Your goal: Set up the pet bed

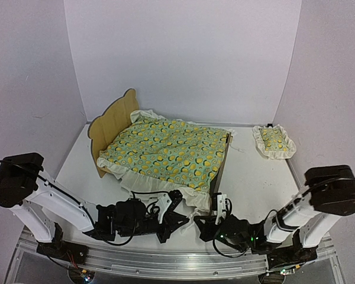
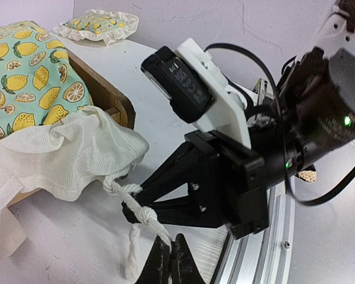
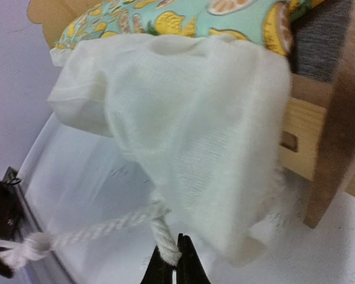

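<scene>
Both the left claw (image 2: 170,261) and the right claw (image 3: 176,261) are clamped shut on the white cord (image 3: 100,227) trailing from the blanket (image 1: 165,148), seemingly to tug it straight over the pet bed (image 1: 111,122), which sits at their 12 o'clock on the counter (image 1: 260,177).

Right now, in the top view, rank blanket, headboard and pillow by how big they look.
1. blanket
2. headboard
3. pillow
The last two look close, since the headboard is seen at a slant.

Lemon-print ruffled blanket (image 1: 168,151), white knotted cord (image 2: 143,216) at its hanging corner, small matching pillow (image 1: 273,141) well apart on white table (image 1: 254,177)
</scene>
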Available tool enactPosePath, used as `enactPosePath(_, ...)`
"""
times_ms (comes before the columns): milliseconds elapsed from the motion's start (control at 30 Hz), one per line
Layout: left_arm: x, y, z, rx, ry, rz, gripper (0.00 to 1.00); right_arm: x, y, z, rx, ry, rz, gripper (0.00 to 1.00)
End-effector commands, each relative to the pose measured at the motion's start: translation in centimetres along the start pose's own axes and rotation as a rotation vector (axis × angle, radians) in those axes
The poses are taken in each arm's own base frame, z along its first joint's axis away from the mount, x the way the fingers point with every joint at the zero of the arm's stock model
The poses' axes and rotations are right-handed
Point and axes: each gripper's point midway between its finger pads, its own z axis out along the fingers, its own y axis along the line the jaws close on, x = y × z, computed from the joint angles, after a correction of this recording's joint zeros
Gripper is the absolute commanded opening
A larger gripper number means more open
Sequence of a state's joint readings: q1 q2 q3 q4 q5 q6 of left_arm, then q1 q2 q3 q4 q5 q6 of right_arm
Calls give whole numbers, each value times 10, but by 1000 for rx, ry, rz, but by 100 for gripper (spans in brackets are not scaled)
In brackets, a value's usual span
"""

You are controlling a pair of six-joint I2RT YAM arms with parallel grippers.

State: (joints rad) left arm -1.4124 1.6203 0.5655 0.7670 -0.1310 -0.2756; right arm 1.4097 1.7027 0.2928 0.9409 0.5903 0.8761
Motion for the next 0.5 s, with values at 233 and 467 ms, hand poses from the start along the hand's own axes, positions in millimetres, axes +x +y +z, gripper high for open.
enactPosePath(233,-2,-23,15,85,69,79,0,56,-14,-70,-19,652,-43,0)
enactPosePath(467,20,-38,21,165,198,96,0,31,-20,-76,-22,672,-106,0)
